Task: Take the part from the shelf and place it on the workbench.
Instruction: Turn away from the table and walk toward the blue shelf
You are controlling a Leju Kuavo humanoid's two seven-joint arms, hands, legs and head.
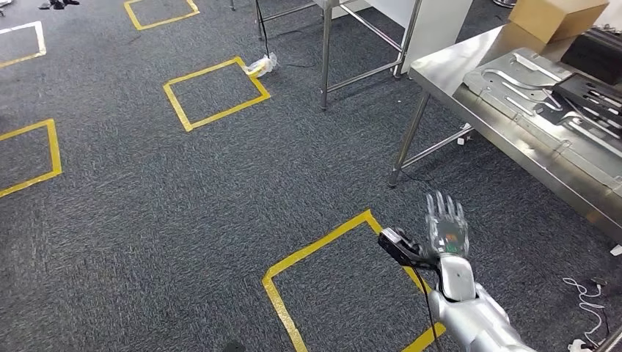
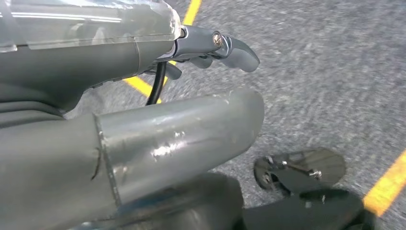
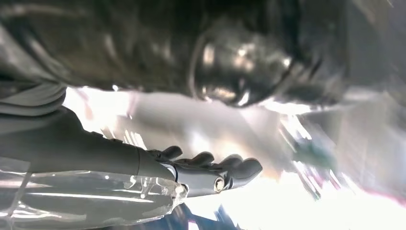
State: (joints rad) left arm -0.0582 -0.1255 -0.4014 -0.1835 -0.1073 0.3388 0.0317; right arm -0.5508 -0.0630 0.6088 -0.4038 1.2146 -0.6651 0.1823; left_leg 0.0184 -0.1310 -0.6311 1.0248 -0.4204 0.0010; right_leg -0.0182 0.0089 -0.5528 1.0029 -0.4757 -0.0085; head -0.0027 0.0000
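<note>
both hands are empty: right hand [image 1: 445,229] is raised over the carpet with fingers [image 1: 440,207] spread, left hand [image 2: 143,134] hangs with fingers [image 2: 225,45] loosely apart. metal parts [image 1: 539,95] lie on the worktop [image 1: 447,70]; the shelf should be faced before reaching.

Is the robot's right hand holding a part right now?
No, the right hand is raised over the carpet with its fingers spread and nothing in it.

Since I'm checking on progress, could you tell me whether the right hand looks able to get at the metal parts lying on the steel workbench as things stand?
Probably not yet. The right hand hangs empty with fingers spread over the carpet, short of the workbench, and the metal parts lie further up along its top. Nothing stands between them, so the gap is the only obstacle.
</note>
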